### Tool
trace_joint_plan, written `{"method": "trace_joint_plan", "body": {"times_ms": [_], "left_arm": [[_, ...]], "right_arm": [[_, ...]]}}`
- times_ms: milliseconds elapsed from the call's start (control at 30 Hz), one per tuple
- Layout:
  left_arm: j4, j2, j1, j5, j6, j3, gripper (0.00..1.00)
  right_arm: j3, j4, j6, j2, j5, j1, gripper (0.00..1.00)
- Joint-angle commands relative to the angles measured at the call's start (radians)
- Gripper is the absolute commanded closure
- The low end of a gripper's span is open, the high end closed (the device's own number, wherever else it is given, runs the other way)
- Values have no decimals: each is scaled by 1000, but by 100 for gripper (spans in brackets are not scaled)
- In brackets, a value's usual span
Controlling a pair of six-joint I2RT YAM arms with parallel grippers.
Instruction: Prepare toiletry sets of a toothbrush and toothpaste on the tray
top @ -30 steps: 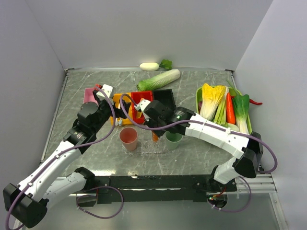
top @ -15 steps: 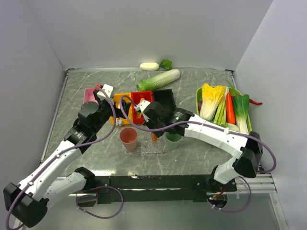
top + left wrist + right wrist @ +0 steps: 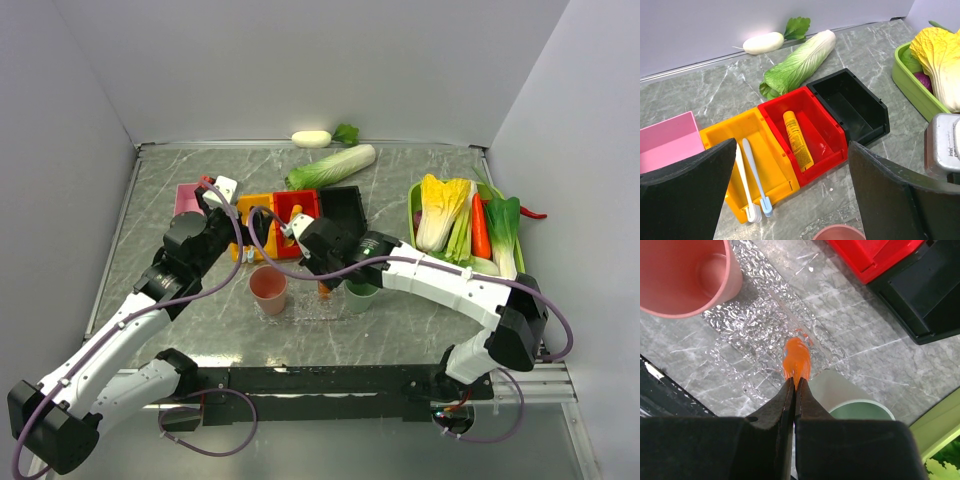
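Note:
My right gripper point(image 3: 796, 384) is shut on the flat end of an orange toothpaste tube point(image 3: 797, 360), which hangs tip-down over the clear speckled tray point(image 3: 747, 325); the tube also shows in the top view point(image 3: 323, 287). A yellow-orange toothpaste tube point(image 3: 797, 139) lies in the red bin point(image 3: 832, 145). Two pale toothbrushes point(image 3: 754, 175) lie side by side in the yellow bin point(image 3: 772, 170), heads at its near edge. My left gripper point(image 3: 790, 200) is open and empty, above and in front of these bins, its fingers point(image 3: 685, 195) wide apart.
A pink cup point(image 3: 682, 275) stands on the tray's left end and a green cup point(image 3: 860, 402) at its right. A black bin point(image 3: 852, 107) and a pink bin point(image 3: 667, 142) flank the coloured bins. A cabbage point(image 3: 797, 65), a white radish point(image 3: 764, 43) and a green vegetable tray point(image 3: 465, 230) lie beyond.
My right gripper has moved a little down with the orange tube, lowering it over the tray. The left arm has hardly moved.

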Motion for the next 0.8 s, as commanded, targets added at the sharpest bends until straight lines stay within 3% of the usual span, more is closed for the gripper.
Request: {"method": "trace_joint_plan", "body": {"times_ms": [0,767], "left_arm": [[16,-1,0,5,8,5,3],[16,2,0,9,8,6,3]], "right_arm": [[-17,63,-3,3,24,9,100],[-72,128,-12,17,61,21,100]]}}
